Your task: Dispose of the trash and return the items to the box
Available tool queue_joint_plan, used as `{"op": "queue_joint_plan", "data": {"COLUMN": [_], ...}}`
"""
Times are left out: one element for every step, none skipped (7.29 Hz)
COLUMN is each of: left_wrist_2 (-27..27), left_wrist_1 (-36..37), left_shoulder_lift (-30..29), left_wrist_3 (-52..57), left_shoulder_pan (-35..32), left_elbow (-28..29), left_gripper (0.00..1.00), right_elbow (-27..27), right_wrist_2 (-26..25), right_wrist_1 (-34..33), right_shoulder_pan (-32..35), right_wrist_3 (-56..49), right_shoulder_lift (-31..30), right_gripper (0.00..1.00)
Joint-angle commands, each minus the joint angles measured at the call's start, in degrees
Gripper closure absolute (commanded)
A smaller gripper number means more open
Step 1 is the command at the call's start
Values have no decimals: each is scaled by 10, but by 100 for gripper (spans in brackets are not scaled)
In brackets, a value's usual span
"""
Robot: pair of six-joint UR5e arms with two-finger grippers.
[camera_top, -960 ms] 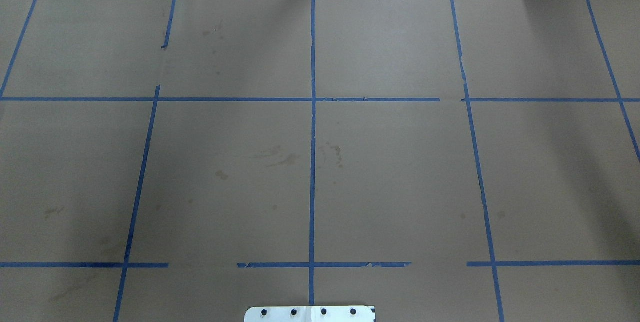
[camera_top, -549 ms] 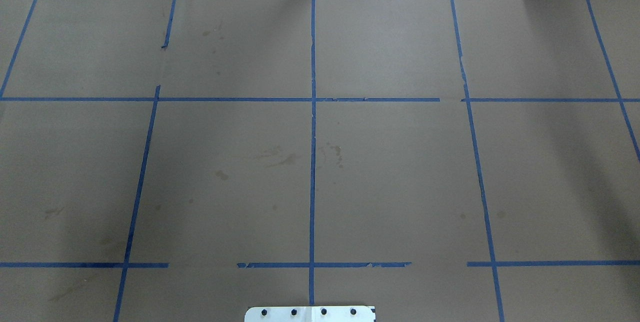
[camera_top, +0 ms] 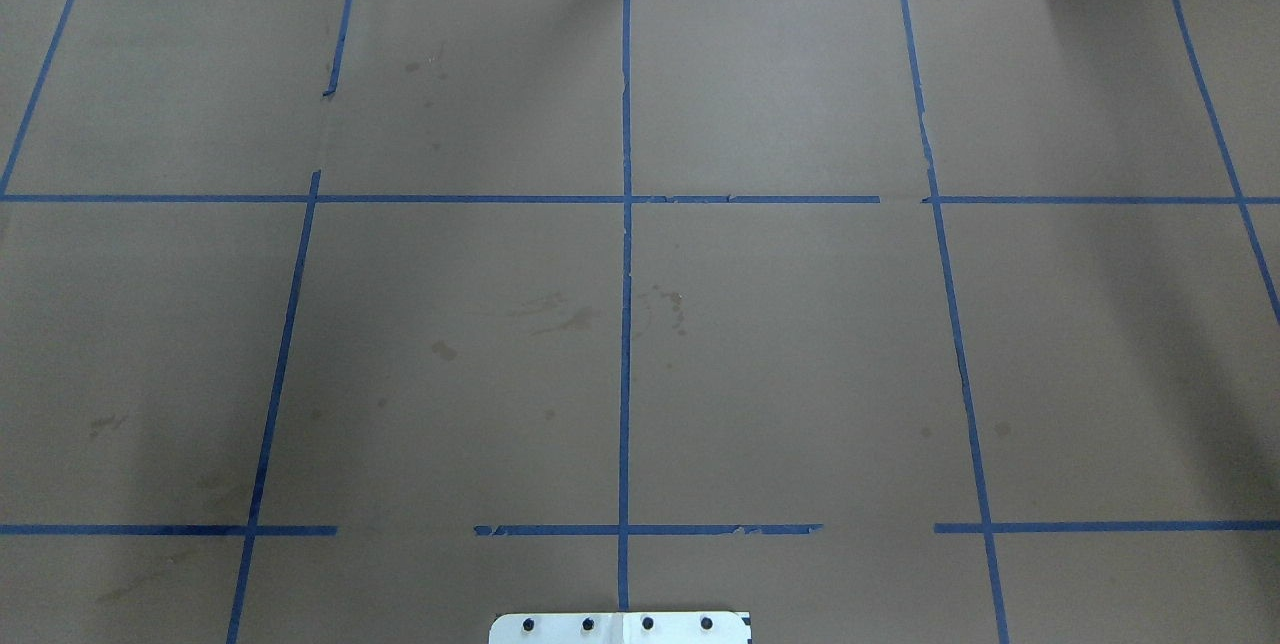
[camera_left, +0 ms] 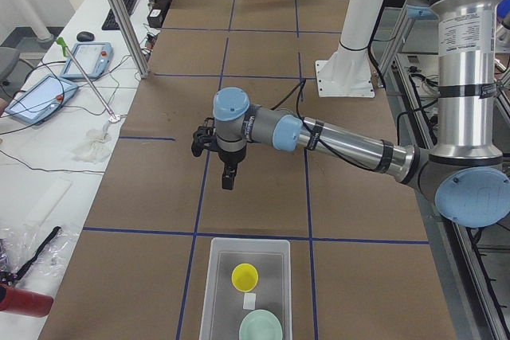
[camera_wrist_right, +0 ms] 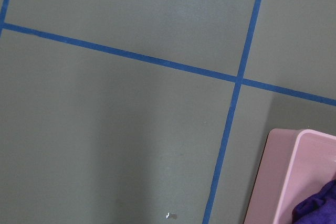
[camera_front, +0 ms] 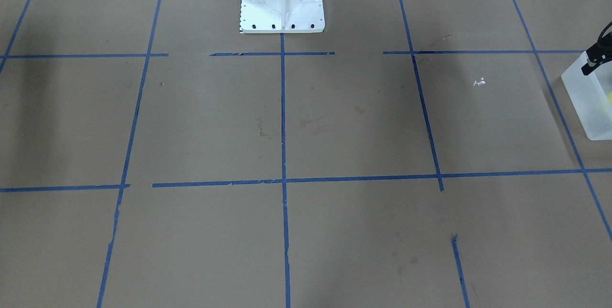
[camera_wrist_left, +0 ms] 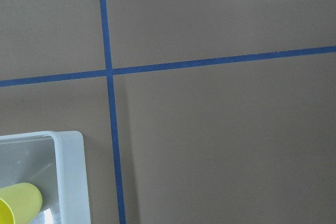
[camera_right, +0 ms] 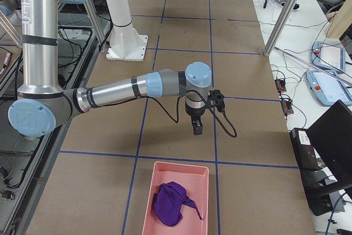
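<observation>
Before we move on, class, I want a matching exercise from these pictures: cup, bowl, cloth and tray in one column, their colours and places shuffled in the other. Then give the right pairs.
Column one
1. cup
2. bowl
3. cloth
4. tray

Column two
A. pale green, inside the frosted white box
B. pink, on the table at the robot's right end
C. yellow, inside the frosted white box
D. purple, crumpled inside the tray

Pairs: 1-C, 2-A, 3-D, 4-B
</observation>
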Motion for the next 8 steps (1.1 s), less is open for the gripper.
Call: {"op": "queue_joint_plan", "data": {"left_wrist_2": [2,4,2,2,1,1,4,7], "left_wrist_1": [-10,-11,-8,-6,-7,-7,-6,-4], "left_shoulder_lift": [3,2,-4,-8,-10,-14,-15,-16], "left_wrist_3": [0,0,-1,-1,-1,0,0,-2], "left_shoulder_pan": [-1,-2,-9,-17,-27,-47,-49,-47], "left_elbow": [15,16,17,25,25,26,25,27], "left_gripper": [0,0,0,0,0,0,0,0], "right_elbow": [-1,0,-1,0,0,1,2,2], "right_wrist_2": [0,0,0,0,0,0,0,0], "right_wrist_1": [1,1,1,1,2,2,2,2], "right_shoulder_pan": [0,0,0,0,0,0,0,0], "right_wrist_3": [-1,-2,-2,-3,-3,-3,-3,-3], "right_shoulder_lift": [0,-1,-2,-3,-4,-4,-4,-4], "right_gripper": [0,0,0,0,0,0,0,0]}}
